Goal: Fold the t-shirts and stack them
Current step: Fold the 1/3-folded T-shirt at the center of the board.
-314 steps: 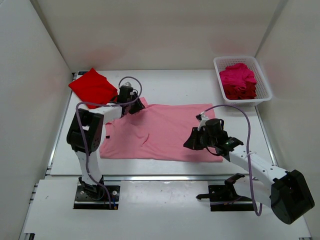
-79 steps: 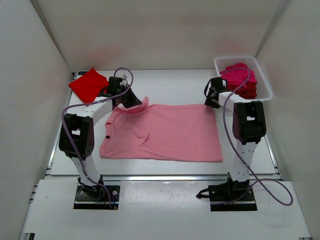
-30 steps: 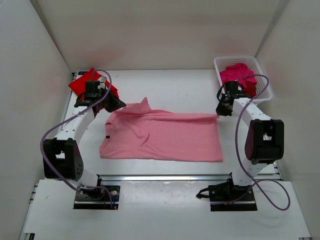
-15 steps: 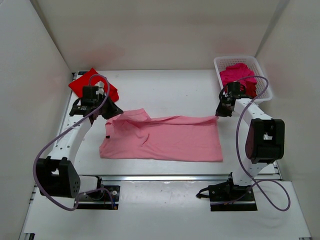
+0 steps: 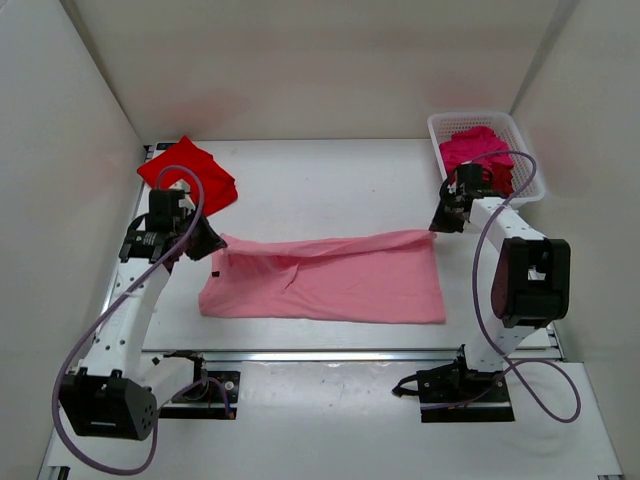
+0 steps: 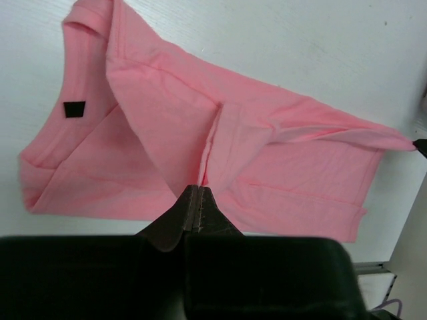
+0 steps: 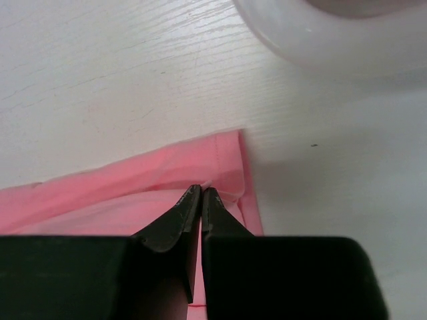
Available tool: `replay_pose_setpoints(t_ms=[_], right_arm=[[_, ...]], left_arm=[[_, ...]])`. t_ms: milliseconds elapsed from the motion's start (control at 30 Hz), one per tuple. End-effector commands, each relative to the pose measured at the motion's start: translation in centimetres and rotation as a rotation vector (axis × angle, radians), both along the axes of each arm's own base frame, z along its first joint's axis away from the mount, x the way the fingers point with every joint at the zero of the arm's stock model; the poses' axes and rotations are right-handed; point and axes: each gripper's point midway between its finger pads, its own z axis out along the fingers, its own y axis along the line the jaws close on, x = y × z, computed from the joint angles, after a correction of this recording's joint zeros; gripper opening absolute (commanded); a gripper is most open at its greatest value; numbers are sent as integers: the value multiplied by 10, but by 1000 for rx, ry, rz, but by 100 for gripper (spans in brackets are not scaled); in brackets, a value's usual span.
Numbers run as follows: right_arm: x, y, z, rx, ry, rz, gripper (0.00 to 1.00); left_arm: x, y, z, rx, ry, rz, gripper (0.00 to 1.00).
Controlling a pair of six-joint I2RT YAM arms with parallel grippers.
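White table [image 5: 340, 180]; on it pink shirt [image 5: 340, 282], red shirt [image 5: 195, 175] (folded, seemingly), basket [image 5: 495, 203].

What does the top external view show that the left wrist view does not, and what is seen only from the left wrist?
Only the top external view shows the bright red shirt and the white basket with the magenta shirt inside. Only the left wrist view shows, from close, the left fingers shut on a raised fold of cloth. Both views show the pink shirt, its far edge raised.
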Motion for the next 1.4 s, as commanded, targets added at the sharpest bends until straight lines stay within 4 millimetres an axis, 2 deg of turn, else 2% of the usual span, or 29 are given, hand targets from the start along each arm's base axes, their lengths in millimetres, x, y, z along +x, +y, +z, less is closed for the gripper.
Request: replay_pose_setpoints(t_ms=[0,133,300,533,633,800,967,1033,1167,1233,1300,1333,1367], right_arm=[[4,-7,21,5,-80,5,0],[-2,-7,14,4,-63,13,0],[-14,-2,5,17,-36,29,0],[-14,-1,2,10,-26,29,0],[-24,1,-7,3,-8,25,0],[-30,3,-10,2,-9,28,0],[-44,-2,-12,-32,19,28,0],[-47,-5,-8,-42,9,17,1],[-54,-9,3,-61,-33,2,2],[-62,-8,3,-69,-16,11,2],[-75,-10,-6,-73,10,7,2],[-80,-11,-10,-82,23,0,3],[-82,-15,-10,-89,18,-12,10]], left_arm=[[-29,13,-14,66,52,23,0],[-43,15,-26,90,76,21,0],[-68,15,-50,87,138,16,0],[-95,16,-77,76,222,34,1],[-101,21,-84,94,250,57,2],[-108,22,-89,100,295,74,7],[-101,24,-80,108,275,91,34],[-88,25,-60,110,218,106,36],[-63,21,-36,91,154,114,34],[-54,19,-32,65,146,127,35],[-42,15,-30,37,128,129,35],[-37,13,-28,29,116,131,35],[-32,12,-28,20,114,136,36]])
